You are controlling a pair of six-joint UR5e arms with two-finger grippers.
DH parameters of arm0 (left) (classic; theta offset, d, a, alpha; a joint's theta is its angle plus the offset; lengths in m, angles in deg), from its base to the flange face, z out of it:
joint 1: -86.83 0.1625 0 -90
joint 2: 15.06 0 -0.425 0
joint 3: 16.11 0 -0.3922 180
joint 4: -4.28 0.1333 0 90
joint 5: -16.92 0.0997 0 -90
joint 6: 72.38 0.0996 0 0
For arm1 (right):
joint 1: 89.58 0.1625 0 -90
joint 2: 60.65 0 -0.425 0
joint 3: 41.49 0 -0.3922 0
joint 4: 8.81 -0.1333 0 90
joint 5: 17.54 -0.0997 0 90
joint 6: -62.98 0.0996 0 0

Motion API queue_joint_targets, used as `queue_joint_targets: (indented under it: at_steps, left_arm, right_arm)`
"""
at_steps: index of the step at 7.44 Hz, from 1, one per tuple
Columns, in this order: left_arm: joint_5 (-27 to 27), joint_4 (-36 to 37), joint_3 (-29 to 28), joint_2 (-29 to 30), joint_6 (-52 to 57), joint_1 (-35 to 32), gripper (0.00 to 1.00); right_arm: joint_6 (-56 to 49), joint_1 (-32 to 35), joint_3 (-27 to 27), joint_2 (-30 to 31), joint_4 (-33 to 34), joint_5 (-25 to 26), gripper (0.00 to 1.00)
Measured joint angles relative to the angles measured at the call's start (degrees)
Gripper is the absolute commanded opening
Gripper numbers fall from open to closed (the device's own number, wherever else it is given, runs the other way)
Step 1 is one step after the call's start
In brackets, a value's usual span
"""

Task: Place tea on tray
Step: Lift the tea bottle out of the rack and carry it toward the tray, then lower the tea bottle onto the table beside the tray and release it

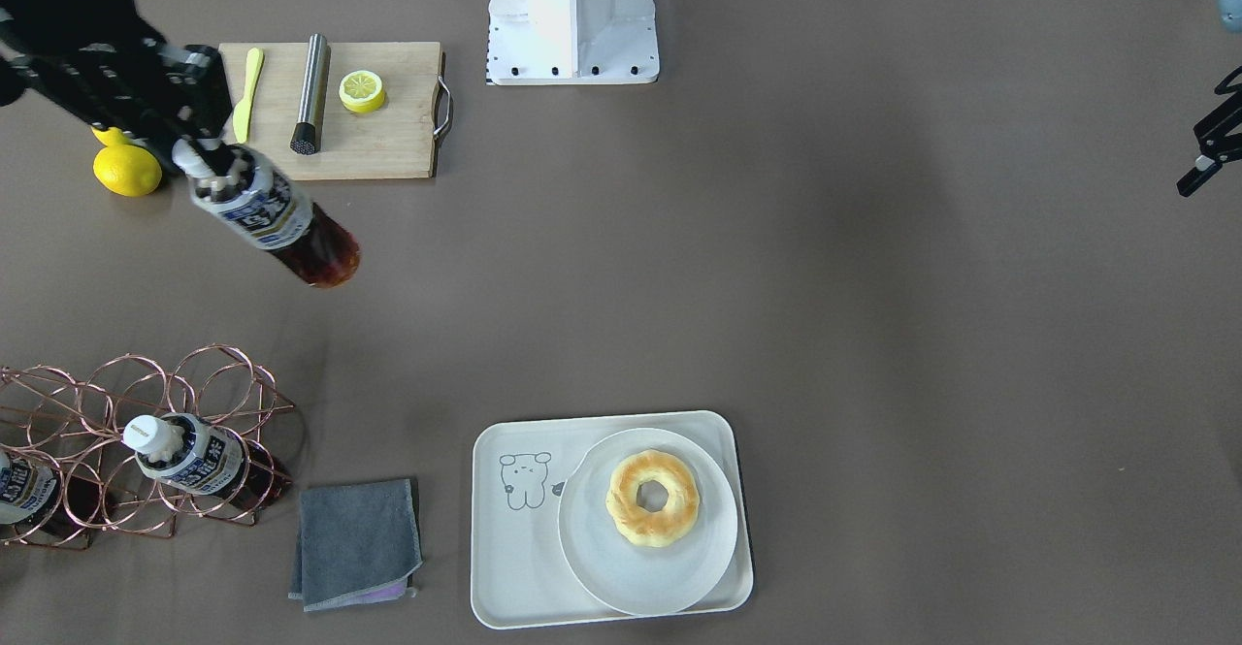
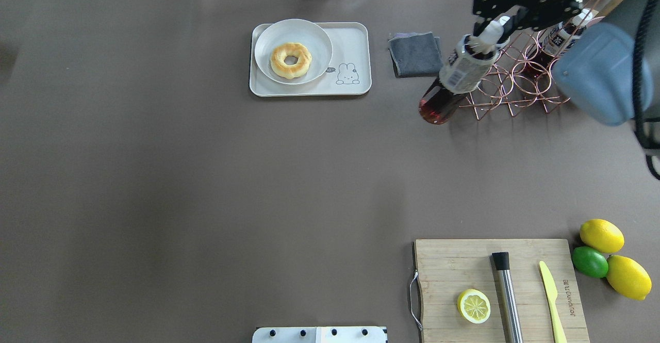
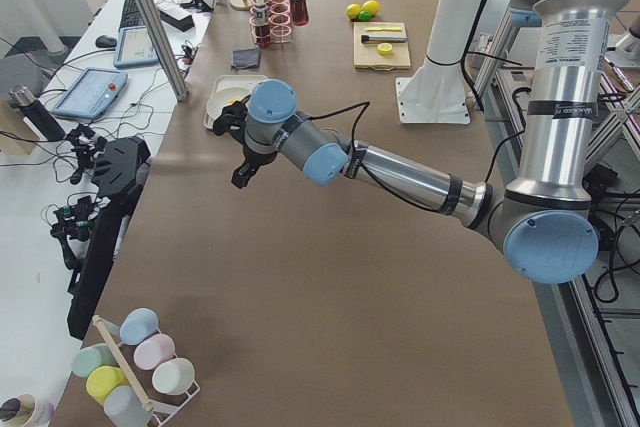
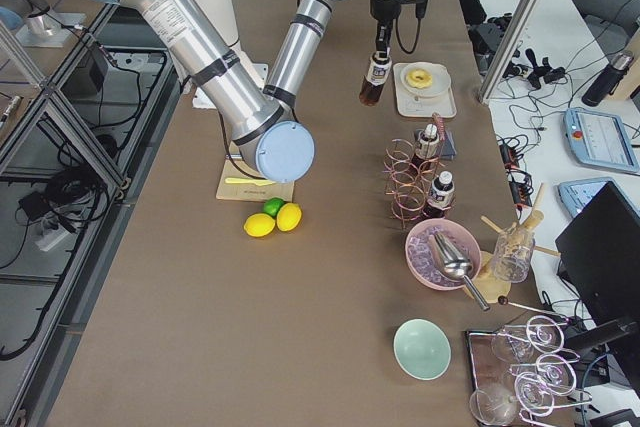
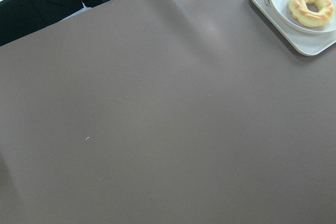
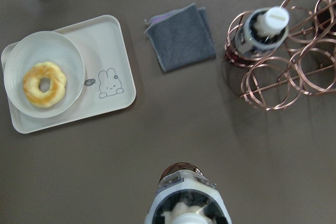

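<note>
— Well, how does the tea point(image 1: 277, 218) look?
— It is a small clear bottle with dark reddish-brown liquid at the bottom, a blue-and-white label and a white cap. It hangs cap-up in the upper left of the front-facing view, off the table point(image 1: 776, 286).
— What is around it?
— A wooden cutting board point(image 1: 388, 131) lies just behind it. A copper wire rack point(image 1: 97, 403) at lower left holds two like bottles point(image 1: 184, 456). A folded grey cloth point(image 1: 357, 543) lies between the rack and the tray point(image 1: 514, 567).
— Where is the tray?
— It is at lower centre, well apart from the tea. A round plate point(image 1: 640, 567) with a doughnut point(image 1: 652, 498) covers most of it, and only the end with the drawing is bare.
— And the jaws?
— The right gripper point(image 1: 209, 155) pinches the bottle at its cap and neck, so the body hangs below the fingers. The left gripper point(image 1: 1208, 155) sits at the right edge, and it is wide open.
</note>
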Motion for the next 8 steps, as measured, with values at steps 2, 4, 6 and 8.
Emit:
queue_joint_targets:
  at_steps: [2, 4, 6, 8]
  left_arm:
    - [0.4, 0.0, -0.1, 0.2, -0.5, 1.0, 0.99]
    - [0.5, -0.1, -0.2, 0.3, -0.8, 1.5, 0.99]
    - [0.4, -0.1, -0.1, 0.3, -2.1, 1.8, 0.99]
    - [0.2, -0.2, -0.1, 0.2, -2.9, 2.0, 0.99]
  right_arm:
    - [14.9, -10.8, 3.2, -7.2, 0.2, 5.3, 0.00]
    - [27.6, -20.7, 9.2, -13.6, -1.4, 11.5, 0.00]
    - [35.6, -29.1, 15.2, -16.0, -7.2, 20.2, 0.00]
    - [38.2, -33.0, 18.9, -16.3, -11.2, 26.1, 0.00]
